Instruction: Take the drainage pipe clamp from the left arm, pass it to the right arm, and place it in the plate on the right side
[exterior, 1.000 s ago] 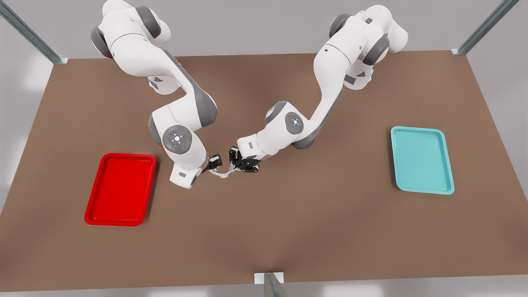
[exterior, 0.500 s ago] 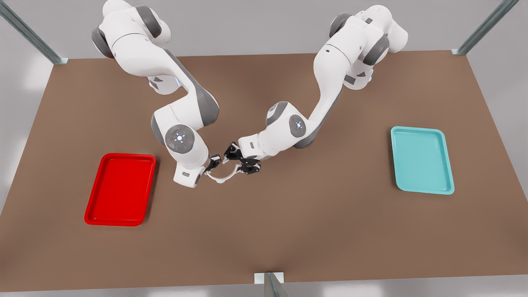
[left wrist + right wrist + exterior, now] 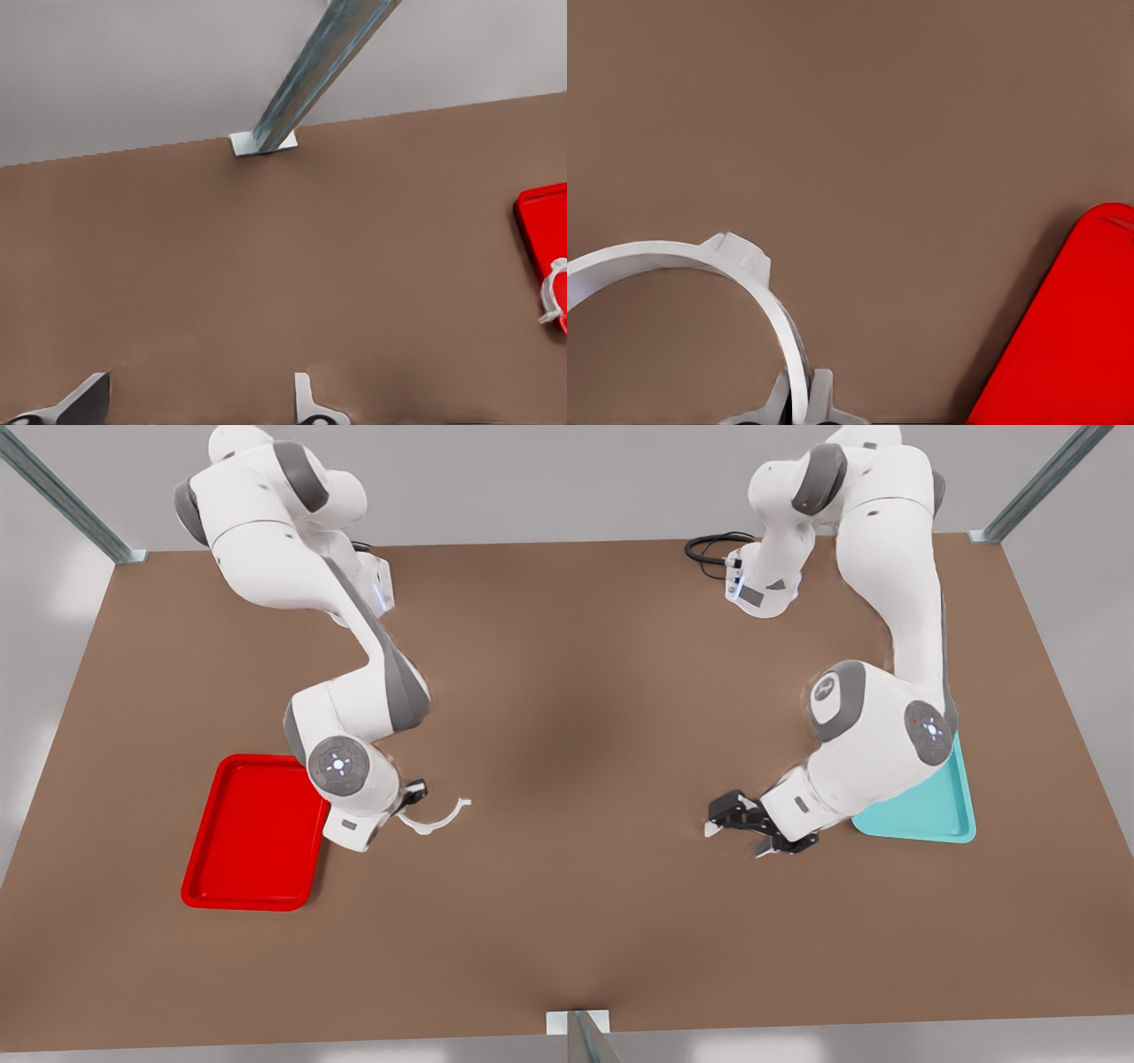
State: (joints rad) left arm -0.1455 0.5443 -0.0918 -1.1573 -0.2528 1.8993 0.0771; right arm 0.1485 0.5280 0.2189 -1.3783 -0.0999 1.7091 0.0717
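Front view, item by item. Tabletop (image 3: 567, 921): brown, carrying two trays and two white arms. Plate (image 3: 252, 833): bright red, rectangular, lying near the tabletop's edge at the front view's left. Teal tray (image 3: 930, 810): near the opposite edge, partly covered by an arm. Right gripper (image 3: 409, 793): just beside the plate's inner long rim, fingers clenched on one end of the drainage pipe clamp (image 3: 436, 820); the white half-ring sticks out from it toward the tabletop's middle, not over the plate. Right wrist view: the clamp's (image 3: 700, 266) arc is pinched between the two fingertips (image 3: 819, 398), with the plate's rim (image 3: 1063, 336) close by. Left gripper (image 3: 731, 828): just beside the teal tray's inner side, well above the tabletop, fingers spread apart and holding nothing. Left wrist view: both fingertips (image 3: 306, 403) stand wide apart over bare brown surface, with the plate (image 3: 542, 226) and clamp (image 3: 555, 288) far off and a metal post (image 3: 306, 80) at the tabletop's edge.
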